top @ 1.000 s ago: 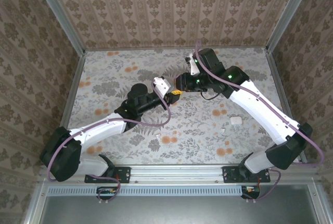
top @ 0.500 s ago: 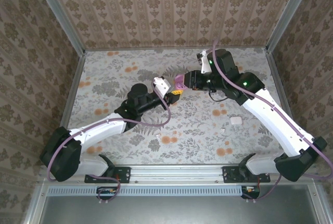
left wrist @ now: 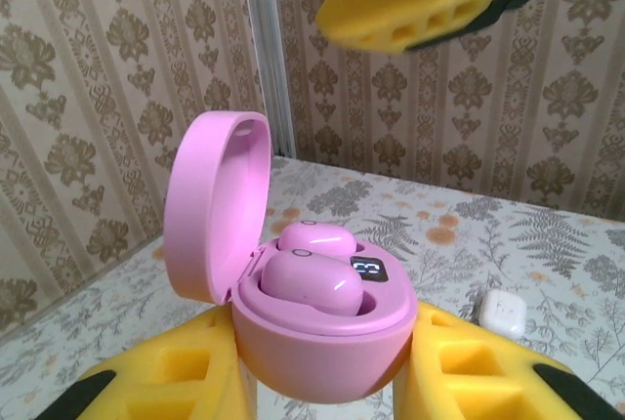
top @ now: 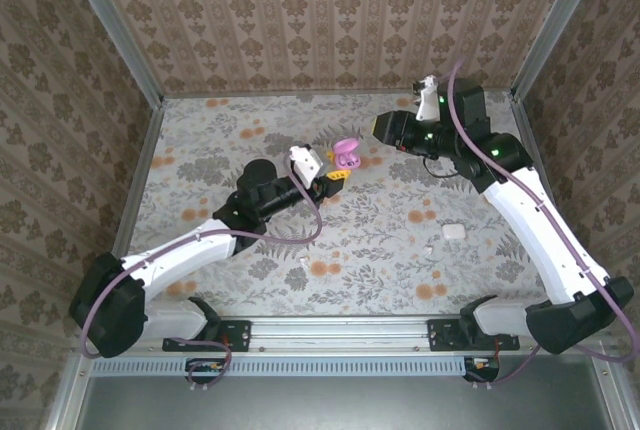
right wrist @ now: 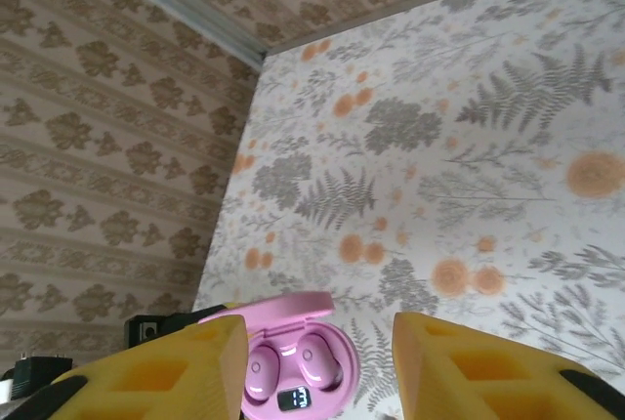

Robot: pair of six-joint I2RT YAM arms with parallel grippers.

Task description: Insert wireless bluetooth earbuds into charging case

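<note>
The bench (top: 200, 130) is covered in a pale floral cloth of grey ferns and orange blooms and is walled on three sides by patterned paper.

The left arm (top: 190, 245) reaches from its base at the near left toward the middle of the bench. The right arm (top: 540, 220) rises from the near right and bends back toward the far right corner, its wrist turned to face the centre.

The left gripper (left wrist: 322, 381) has its yellow jaws clamped on the base of the pink charging case (left wrist: 293, 342), one on each side, holding it above the middle of the bench. The right gripper (right wrist: 317, 366) sits apart from the case, to its right in the top view. Its jaws stand open with nothing between them, and its wrist camera looks past them at the case.

The case lid (left wrist: 210, 210) is open and stands upright on its hinge. A small lit display (left wrist: 368, 268) shows on the inner front edge.

A small white case (top: 455, 232) lies closed on the bench, well right of the pink one and just left of the right forearm.

Two pink earbuds (left wrist: 312, 288) sit side by side in the wells of the pink case.

One white speck (top: 425, 248) lies just beside the white case. Another white speck (top: 303, 263) lies near the front edge, close to the left arm.
</note>
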